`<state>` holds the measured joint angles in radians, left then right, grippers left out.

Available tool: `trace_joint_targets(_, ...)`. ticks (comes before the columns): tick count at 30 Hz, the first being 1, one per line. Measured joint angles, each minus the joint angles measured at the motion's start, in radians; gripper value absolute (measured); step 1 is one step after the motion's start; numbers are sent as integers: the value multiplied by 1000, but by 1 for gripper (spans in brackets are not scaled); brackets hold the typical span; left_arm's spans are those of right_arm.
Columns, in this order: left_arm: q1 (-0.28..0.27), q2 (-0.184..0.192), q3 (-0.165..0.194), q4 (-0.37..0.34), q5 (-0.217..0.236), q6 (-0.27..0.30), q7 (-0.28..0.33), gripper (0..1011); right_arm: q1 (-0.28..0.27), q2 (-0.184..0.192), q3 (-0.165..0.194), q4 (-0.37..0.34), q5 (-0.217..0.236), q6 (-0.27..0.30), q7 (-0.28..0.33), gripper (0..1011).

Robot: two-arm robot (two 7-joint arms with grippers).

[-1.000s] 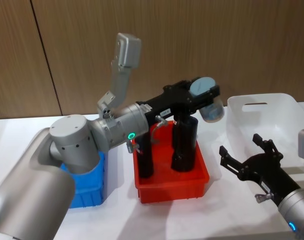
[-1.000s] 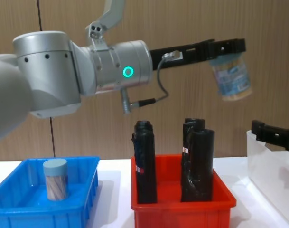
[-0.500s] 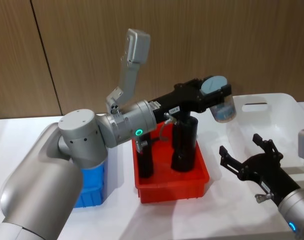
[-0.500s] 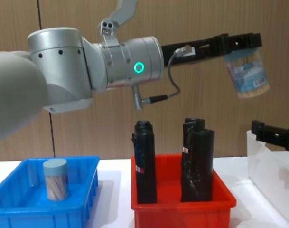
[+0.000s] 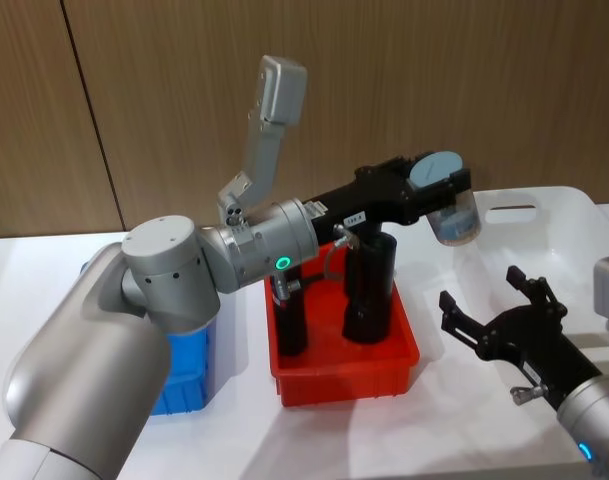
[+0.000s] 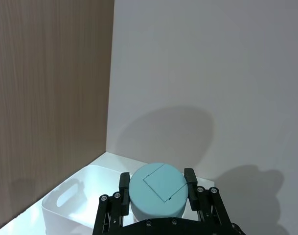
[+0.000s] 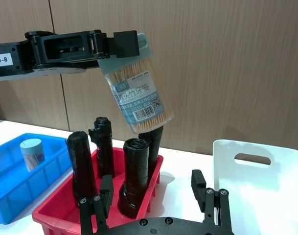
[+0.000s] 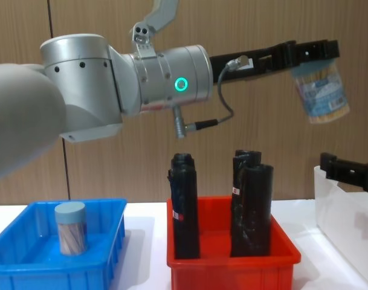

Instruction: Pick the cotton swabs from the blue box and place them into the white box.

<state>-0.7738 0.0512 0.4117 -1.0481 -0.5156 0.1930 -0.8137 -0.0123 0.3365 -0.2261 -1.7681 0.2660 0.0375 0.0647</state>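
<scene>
Jar of cotton swabs (image 5: pixel 453 216) held aloft, pinched at its lid by the left end effector (image 5: pixel 434 183).
It hangs tilted, high above the table (image 5: pixel 234 440), between the red bin (image 5: pixel 344 375) and the white box (image 5: pixel 574 215). A second jar (image 8: pixel 71 226) stands in the blue box (image 8: pixel 114 211). The right end effector (image 5: pixel 481 292) hovers spread in front of the white box.

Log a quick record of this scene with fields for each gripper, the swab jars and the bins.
left gripper: shut on a cotton swab jar, held high and tilted near the left rim of the white box
right gripper: open, empty, low in front of the white box
blue box: second jar standing upright inside
red bin: black wrapped rolls standing upright
task state: held jar not yet in the white box
</scene>
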Motion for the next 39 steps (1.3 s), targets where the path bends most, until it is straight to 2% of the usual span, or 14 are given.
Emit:
trace_joint_targets(9, -3, -2, 1, 4, -1, 1, -4, 670, 15, -1, -2, -11, -70, 26, -14, 1002)
trace_joint_targets(16, -4, -3, 2, 6, -2, 1, -6, 670, 23, 1, 3, -20, -103, 44, -24, 1002)
trace_joint_targets(27, -5, -4, 2, 7, -2, 1, -7, 670, 27, 9, 16, -35, -118, 61, -25, 1002)
trace_joint_targets(39, -5, -4, 2, 7, -2, 1, -7, 670, 38, 14, 23, -60, -113, 98, 27, 1002)
